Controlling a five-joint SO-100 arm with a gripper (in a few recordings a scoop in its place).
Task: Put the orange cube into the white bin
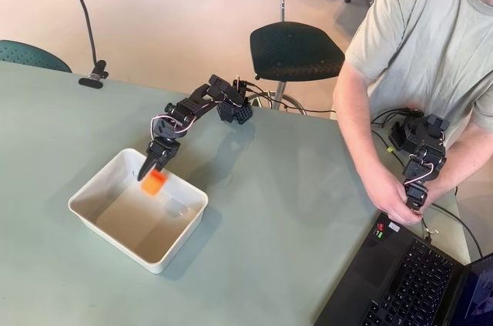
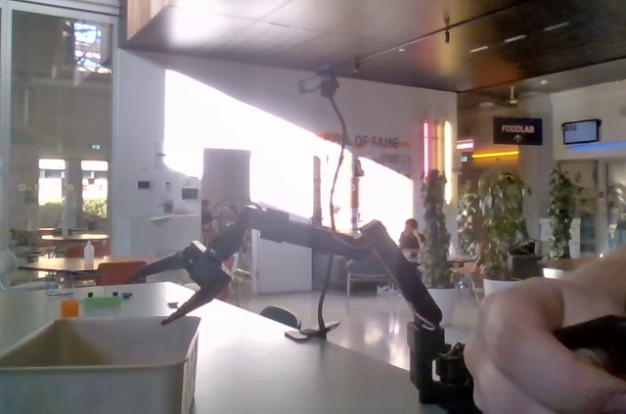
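Observation:
The orange cube (image 1: 154, 182) shows in the overhead view inside the outline of the white bin (image 1: 91, 189), close to its far wall and just under the fingertips. I cannot tell whether it rests on the bin's floor. My gripper (image 1: 152, 170) hangs over the bin's far edge. In the fixed view the gripper (image 2: 155, 295) stands wide open above the white bin (image 2: 98, 370), with nothing between its fingers. The bin's wall hides the cube there.
A laptop (image 1: 416, 283) lies at the table's front right corner, and a person sits at the right edge. A black clamp (image 1: 92, 79) grips the far table edge. Chairs (image 1: 296, 50) stand behind the table. A gooseneck stand (image 2: 318, 331) rises behind the arm.

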